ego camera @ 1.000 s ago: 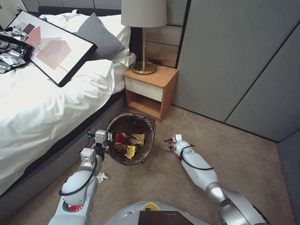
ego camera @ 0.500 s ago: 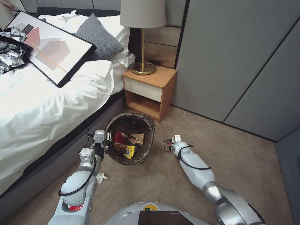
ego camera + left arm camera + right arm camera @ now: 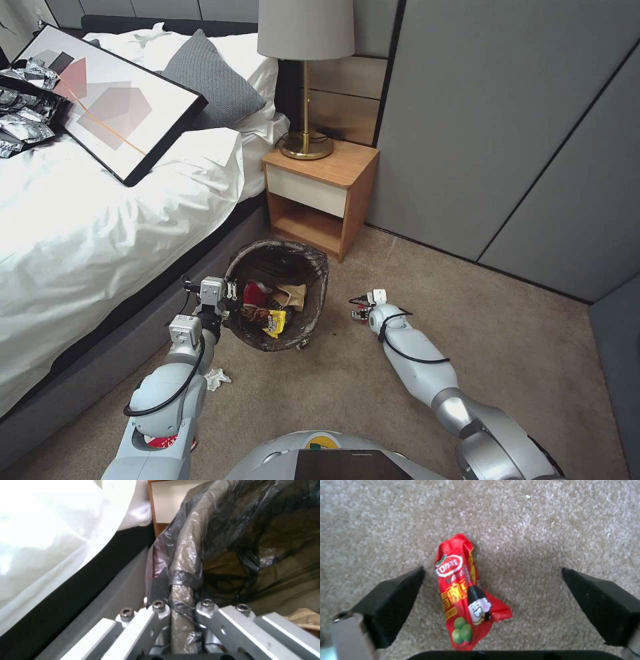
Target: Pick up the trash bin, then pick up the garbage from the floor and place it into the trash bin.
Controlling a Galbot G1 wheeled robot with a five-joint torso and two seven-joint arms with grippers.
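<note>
The right gripper [image 3: 491, 597] is hovering wide open over a crinkled red snack packet [image 3: 465, 593] whose long axis is running crosswise to the closing direction of the fingers, while the left gripper [image 3: 181, 607] is clamping the bag-lined rim of the small round trash bin [image 3: 313, 267].

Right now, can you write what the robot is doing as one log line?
left gripper: shut on trash bin rim | right gripper: open above red packet on carpet | bin: holds wrappers
</note>
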